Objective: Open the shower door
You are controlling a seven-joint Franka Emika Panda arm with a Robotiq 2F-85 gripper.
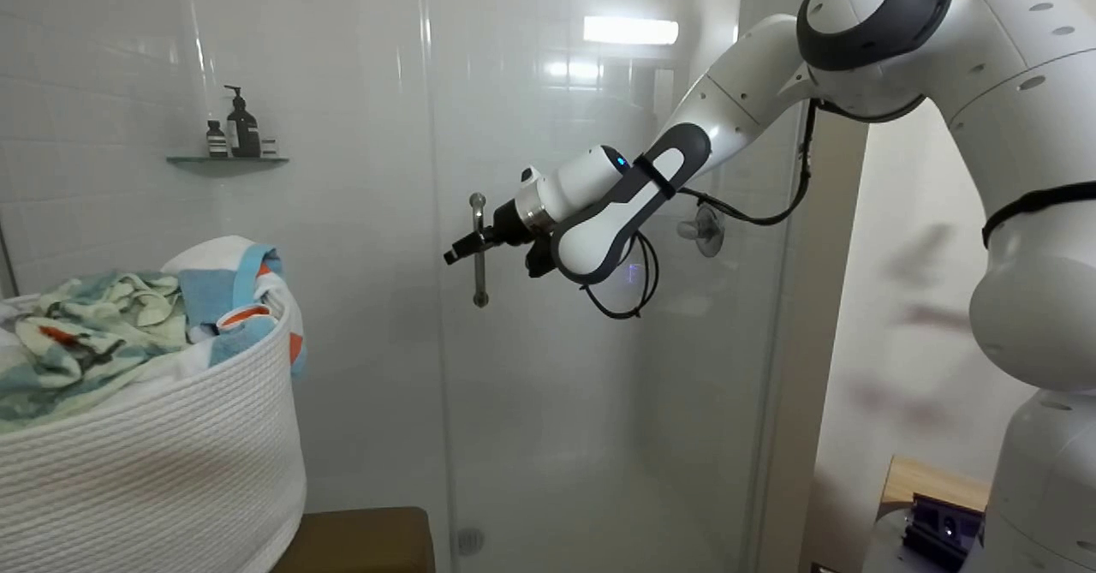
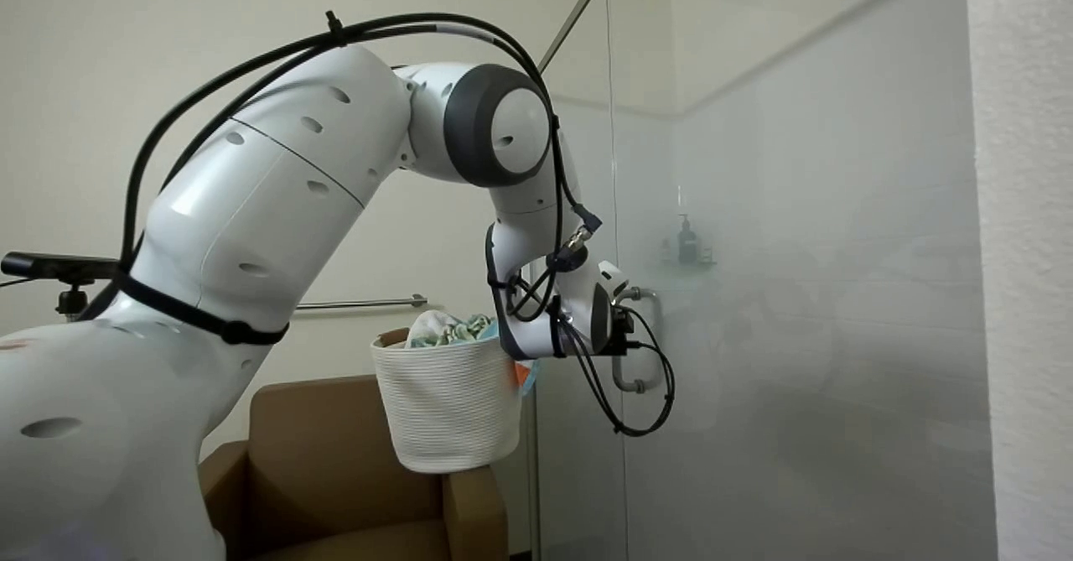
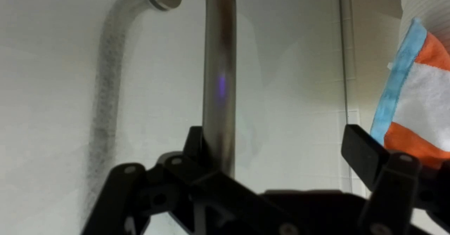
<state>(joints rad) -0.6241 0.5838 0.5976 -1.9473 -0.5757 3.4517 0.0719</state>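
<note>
Handle [image 3: 219, 70] between spread fingers [image 3: 365, 150], no grip on it yet

The shower door [image 1: 548, 402] stands within reach of the arm [image 1: 745, 76], seemingly closed, its upright metal handle fixed near one side edge, a spot that probably gives good leverage. The tool [image 3: 273, 140] is spread wide across the handle: in the wrist view one finger lies on the door side, just beside the handle, though I cannot tell whether they touch; the other stands well apart on the outer side. That placing would suit either a pinch or a hook-and-pull from behind. A basket [image 1: 171, 487] of towels [image 1: 111, 325] stands near the door; should the door swing outward, it could get in the way.
</note>
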